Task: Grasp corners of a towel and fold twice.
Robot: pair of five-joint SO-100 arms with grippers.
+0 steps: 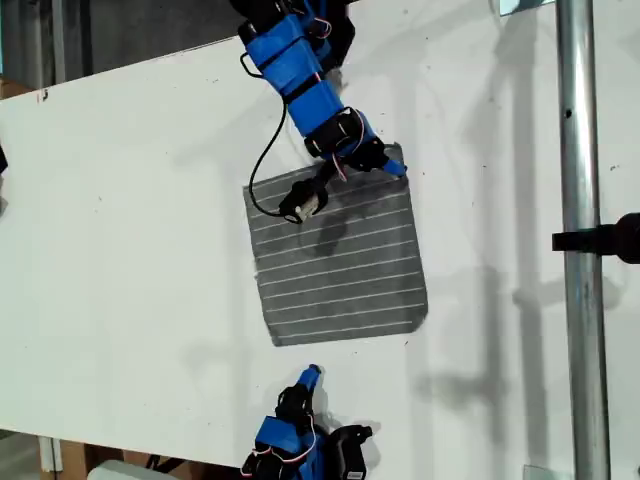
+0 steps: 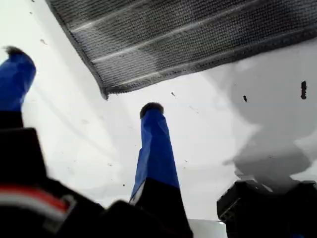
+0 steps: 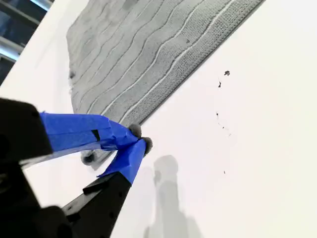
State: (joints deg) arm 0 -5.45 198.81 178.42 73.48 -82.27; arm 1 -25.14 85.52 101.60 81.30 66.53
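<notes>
The grey towel (image 1: pixel 340 260) with thin white stripes lies flat on the white table (image 1: pixel 120 250), in the middle of the exterior view. My second gripper (image 1: pixel 388 163) reaches in from the exterior view's top and is at the towel's far right corner. In the second wrist view its fingertips (image 3: pixel 134 131) meet on the towel's edge (image 3: pixel 163 59), so my second gripper (image 3: pixel 140 138) is shut on the cloth. My first gripper (image 1: pixel 311 375) stands open on bare table just short of the towel's near edge. Its fingers (image 2: pixel 154 144) point toward a towel corner (image 2: pixel 106 89) without touching it.
A vertical metal pole (image 1: pixel 580 240) with a black clamp (image 1: pixel 610 238) runs down the exterior view's right. A black cable (image 1: pixel 262 165) loops from the second arm over the towel's far left part. The table's edge runs along the exterior view's bottom left.
</notes>
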